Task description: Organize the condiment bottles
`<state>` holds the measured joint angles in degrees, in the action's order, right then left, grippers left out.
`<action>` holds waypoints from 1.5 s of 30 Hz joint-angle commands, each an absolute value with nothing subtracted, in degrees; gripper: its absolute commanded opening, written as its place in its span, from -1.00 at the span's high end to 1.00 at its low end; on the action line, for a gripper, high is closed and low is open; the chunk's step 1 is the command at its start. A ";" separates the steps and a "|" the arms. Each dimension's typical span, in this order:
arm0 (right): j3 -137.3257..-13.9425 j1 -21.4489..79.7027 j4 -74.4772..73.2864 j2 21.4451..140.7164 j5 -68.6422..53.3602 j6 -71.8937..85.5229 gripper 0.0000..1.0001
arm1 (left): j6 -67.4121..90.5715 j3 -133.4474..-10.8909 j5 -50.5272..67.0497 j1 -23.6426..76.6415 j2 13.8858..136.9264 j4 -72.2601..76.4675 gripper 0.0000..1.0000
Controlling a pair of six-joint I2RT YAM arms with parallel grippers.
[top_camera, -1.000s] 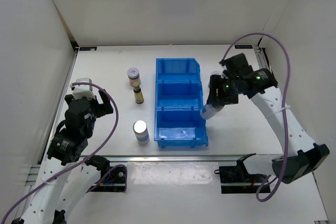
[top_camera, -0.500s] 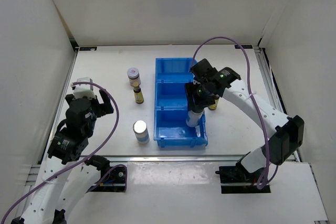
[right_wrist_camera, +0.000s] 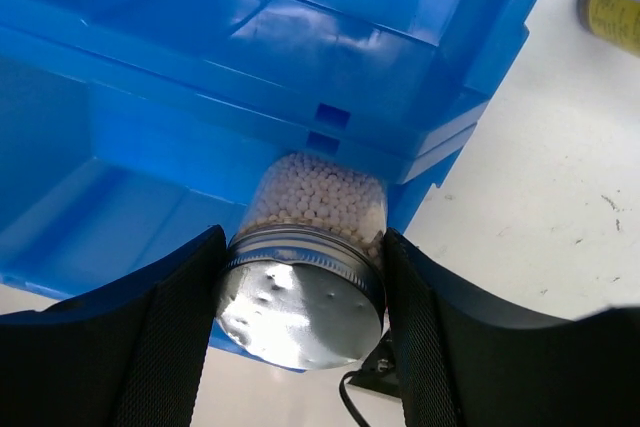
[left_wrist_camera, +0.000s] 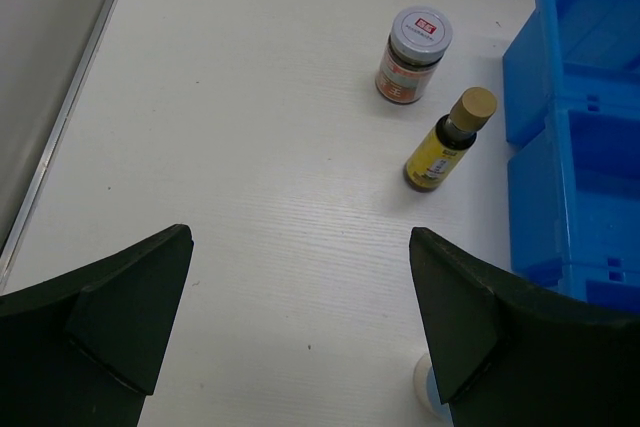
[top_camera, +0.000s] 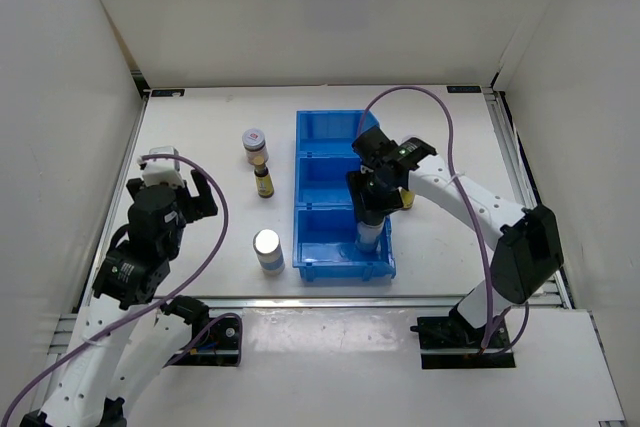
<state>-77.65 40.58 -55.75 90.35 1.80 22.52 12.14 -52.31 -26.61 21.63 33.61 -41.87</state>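
Note:
My right gripper [top_camera: 368,211] is shut on a pale silver-topped cylinder [right_wrist_camera: 312,247] full of white beads, hanging inside the near compartment of the blue bin [top_camera: 340,129]. A dark yellow-labelled bottle [top_camera: 406,199] stands just right of the bin, partly behind the arm. Left of the bin stand a squat jar with a red-marked lid [top_camera: 255,144], a slim brown bottle [top_camera: 263,181] and another silver-topped cylinder [top_camera: 267,249]. My left gripper [left_wrist_camera: 300,332] stands open over bare table at the near left, well short of the squat jar [left_wrist_camera: 412,52] and the brown bottle [left_wrist_camera: 448,137].
White walls close the table on the left, back and right. A metal rail [top_camera: 330,302] runs along the front edge. The right arm's purple cable [top_camera: 400,92] loops above the bin's far compartment. The bin's middle and far compartments hold nothing.
The right arm swung left with the silver-topped cylinder, from beside the bin's right wall to over and down into the near compartment. The left arm stayed still.

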 commanded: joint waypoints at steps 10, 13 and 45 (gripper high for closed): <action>-87.80 45.35 -59.24 81.49 13.79 23.38 -0.98 | 15.56 -54.23 -14.37 21.97 40.32 -40.69 -1.00; -88.42 45.35 -59.24 75.78 15.38 22.86 -0.98 | 16.17 -55.72 -7.07 21.97 45.76 -39.38 -1.00; -77.26 45.35 -57.74 60.73 14.15 22.94 -0.98 | 33.31 -51.77 -8.00 41.40 64.15 -50.36 -0.90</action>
